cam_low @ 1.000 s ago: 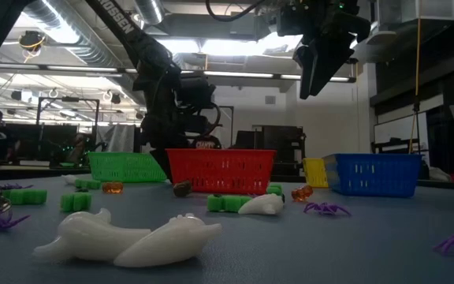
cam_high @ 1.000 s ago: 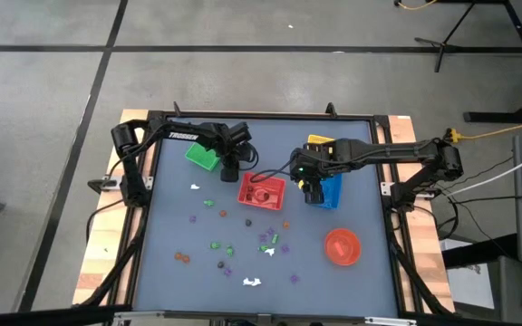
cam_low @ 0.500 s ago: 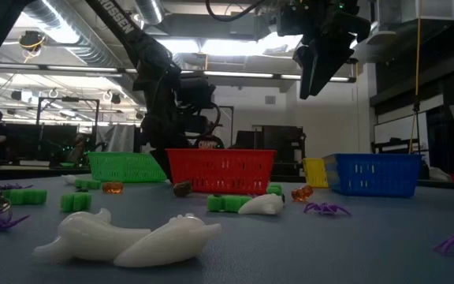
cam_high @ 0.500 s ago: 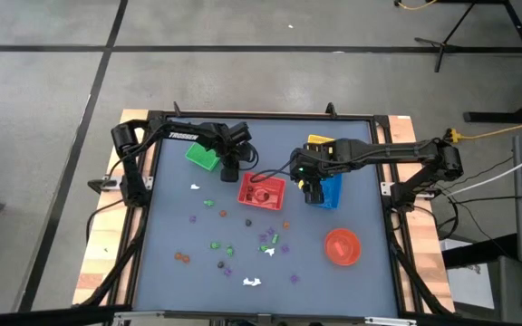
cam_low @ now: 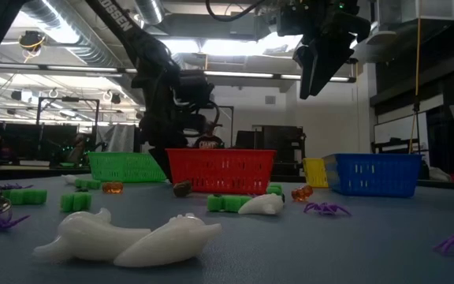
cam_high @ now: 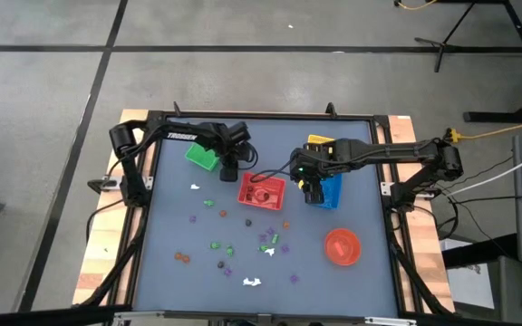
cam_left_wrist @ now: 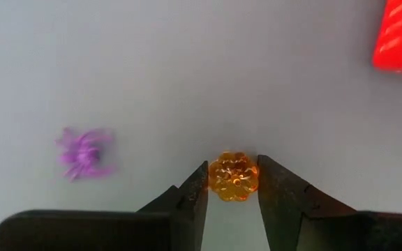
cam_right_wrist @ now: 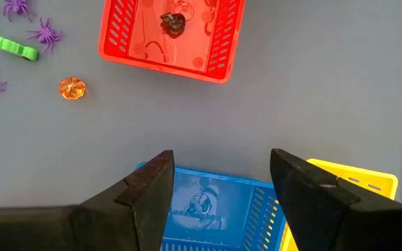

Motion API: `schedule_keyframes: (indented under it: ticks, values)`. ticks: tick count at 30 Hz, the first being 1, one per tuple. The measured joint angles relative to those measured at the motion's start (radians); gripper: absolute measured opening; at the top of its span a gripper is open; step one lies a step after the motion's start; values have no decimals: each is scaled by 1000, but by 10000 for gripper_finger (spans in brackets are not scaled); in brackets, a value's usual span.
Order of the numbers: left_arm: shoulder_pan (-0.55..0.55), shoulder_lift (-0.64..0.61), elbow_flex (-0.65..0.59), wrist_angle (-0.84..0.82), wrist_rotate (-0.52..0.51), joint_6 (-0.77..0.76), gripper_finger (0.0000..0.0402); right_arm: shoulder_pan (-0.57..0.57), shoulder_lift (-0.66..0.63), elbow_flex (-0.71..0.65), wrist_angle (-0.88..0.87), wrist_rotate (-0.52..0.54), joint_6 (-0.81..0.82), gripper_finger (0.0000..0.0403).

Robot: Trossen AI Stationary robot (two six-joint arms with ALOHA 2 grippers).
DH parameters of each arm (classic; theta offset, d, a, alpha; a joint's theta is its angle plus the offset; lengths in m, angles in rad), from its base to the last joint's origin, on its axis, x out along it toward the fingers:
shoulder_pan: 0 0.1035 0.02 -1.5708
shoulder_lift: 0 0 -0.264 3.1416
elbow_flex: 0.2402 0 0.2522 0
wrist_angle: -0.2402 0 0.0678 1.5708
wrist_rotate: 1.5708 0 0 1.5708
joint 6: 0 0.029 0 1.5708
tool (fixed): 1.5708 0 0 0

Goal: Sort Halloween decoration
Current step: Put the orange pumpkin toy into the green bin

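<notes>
A white bone-shaped trinket (cam_low: 128,239) lies lengthwise nearest the low camera, with green pieces (cam_low: 76,200) and purple spiders (cam_low: 326,208) scattered on the blue table (cam_high: 170,272) behind it. Beyond stand four baskets in a loose row: green (cam_high: 201,156), red (cam_high: 262,191), yellow, blue. The left gripper (cam_left_wrist: 232,183) pinches an orange pumpkin trinket (cam_left_wrist: 232,177) above the table, near the red basket; the right gripper (cam_right_wrist: 220,183) hangs spread wide over the blue one.

An orange bowl is sitting at three o'clock; red basket (cam_high: 262,191) and blue basket (cam_high: 330,189) are blocking center, trinkets (cam_high: 243,246) crowding six o'clock.
</notes>
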Motion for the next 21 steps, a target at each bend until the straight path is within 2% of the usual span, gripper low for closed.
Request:
schedule_keyframes:
  ticks: [12,21]
  values:
    - [0,-104,1,-12,1,-9,86,0,0,0,0,0,0,237]
    - [0,-222,3,-92,-146,-32,86,0,0,0,0,0,0,237]
